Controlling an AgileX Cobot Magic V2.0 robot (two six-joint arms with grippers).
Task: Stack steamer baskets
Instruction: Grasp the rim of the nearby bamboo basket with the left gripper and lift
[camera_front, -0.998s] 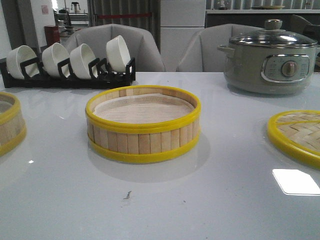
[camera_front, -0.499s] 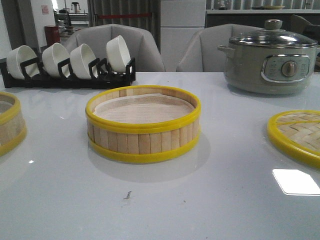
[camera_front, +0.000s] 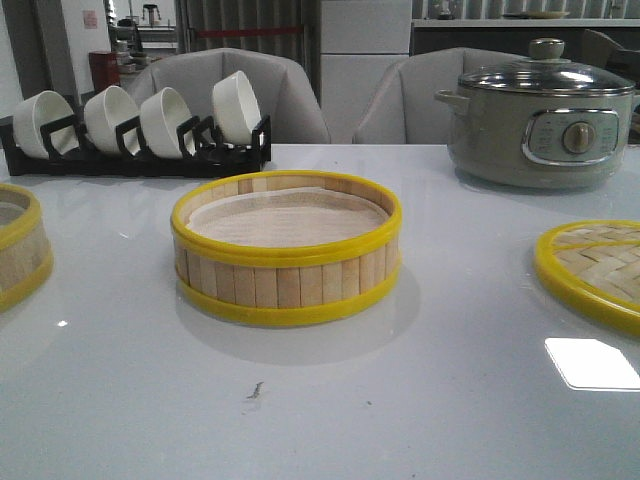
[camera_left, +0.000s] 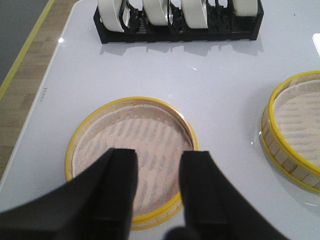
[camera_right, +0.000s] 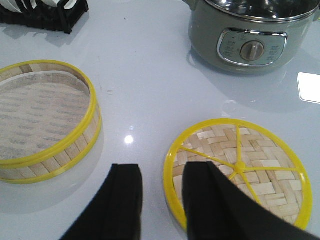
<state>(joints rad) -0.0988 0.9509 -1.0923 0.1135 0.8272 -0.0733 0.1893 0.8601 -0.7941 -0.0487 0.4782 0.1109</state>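
Black L claw (camera_left: 156, 175) parted, empty, above left steamer basket (camera_left: 131, 160) | R claw (camera_right: 162, 190) parted, empty, over lid (camera_right: 240, 167) edge

Only the fingers show. The left hand (camera_left: 156, 187) has two broad, matte black fingers with rounded, blunt tips. The right hand (camera_right: 160, 192) has the same plain black fingers, smooth and unmarked.

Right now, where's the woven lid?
The woven lid lies flat at the table's right edge in the front view, right of the centre basket, in front of the grey pot.
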